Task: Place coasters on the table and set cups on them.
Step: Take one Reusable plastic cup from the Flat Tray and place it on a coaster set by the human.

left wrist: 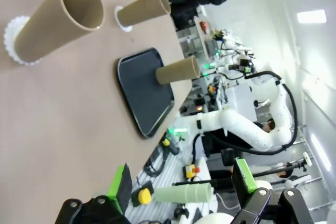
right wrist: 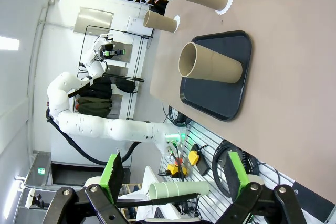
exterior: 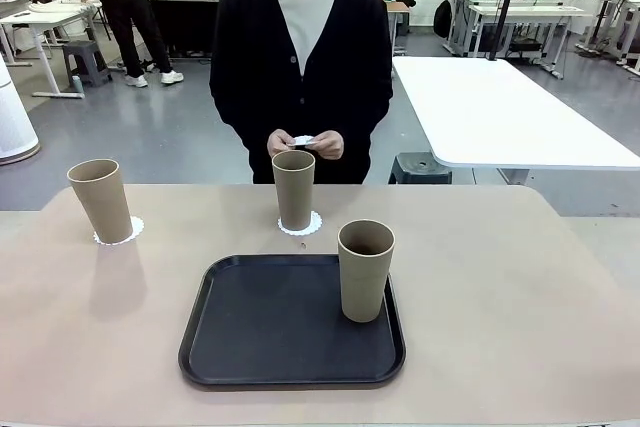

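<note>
Two tan cups stand on white coasters on the beige table: a left cup on its coaster and a middle cup on its coaster. A third cup stands on the black tray. The person at the far side holds another coaster in both hands. My left gripper is open and empty, well off from the cups. My right gripper is also open and empty, apart from the tray cup.
The tray lies near my side of the table, at the middle. A white table stands behind to the right. The other arm shows past the table's edge in each wrist view.
</note>
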`<state>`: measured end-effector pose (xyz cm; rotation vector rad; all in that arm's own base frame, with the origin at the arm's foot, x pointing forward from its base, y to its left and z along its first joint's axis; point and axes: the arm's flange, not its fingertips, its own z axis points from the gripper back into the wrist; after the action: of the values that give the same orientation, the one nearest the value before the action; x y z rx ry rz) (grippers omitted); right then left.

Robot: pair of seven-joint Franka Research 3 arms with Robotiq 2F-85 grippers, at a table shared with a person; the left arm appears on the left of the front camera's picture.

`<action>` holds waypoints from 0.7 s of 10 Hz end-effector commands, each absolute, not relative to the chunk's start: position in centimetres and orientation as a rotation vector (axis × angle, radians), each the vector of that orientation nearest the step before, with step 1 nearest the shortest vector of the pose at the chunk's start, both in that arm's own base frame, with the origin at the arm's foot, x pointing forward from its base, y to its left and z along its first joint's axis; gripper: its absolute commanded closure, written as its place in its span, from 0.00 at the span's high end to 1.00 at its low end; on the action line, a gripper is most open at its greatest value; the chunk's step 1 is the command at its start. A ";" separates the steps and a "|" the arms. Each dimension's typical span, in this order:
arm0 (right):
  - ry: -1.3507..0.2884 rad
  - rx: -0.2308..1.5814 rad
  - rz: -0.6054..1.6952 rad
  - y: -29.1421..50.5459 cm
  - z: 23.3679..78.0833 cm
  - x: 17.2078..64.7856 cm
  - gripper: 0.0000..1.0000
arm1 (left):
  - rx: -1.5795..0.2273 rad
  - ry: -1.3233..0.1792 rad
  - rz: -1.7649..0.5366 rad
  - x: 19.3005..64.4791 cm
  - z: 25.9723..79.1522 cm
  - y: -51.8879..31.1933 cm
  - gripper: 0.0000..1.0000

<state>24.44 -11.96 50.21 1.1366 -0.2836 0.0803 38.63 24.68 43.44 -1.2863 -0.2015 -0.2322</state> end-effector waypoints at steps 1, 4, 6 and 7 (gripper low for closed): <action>-0.288 1.151 0.087 -11.9 50.2 24.5 1.00 | -1.290 -0.209 -0.230 38.4 43.6 24.6 1.00; -0.288 1.151 0.087 -11.9 50.2 24.5 1.00 | -1.290 -0.209 -0.230 38.4 43.6 24.6 1.00; -0.288 1.151 0.087 -11.9 50.2 24.5 1.00 | -1.290 -0.209 -0.230 38.4 43.6 24.6 1.00; -0.288 1.151 0.087 -11.9 50.2 24.5 1.00 | -1.290 -0.209 -0.230 38.4 43.6 24.6 1.00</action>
<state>24.44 -11.96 50.21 1.1366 -0.2837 0.0803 38.64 24.66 43.43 -1.2866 -0.2011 -0.2325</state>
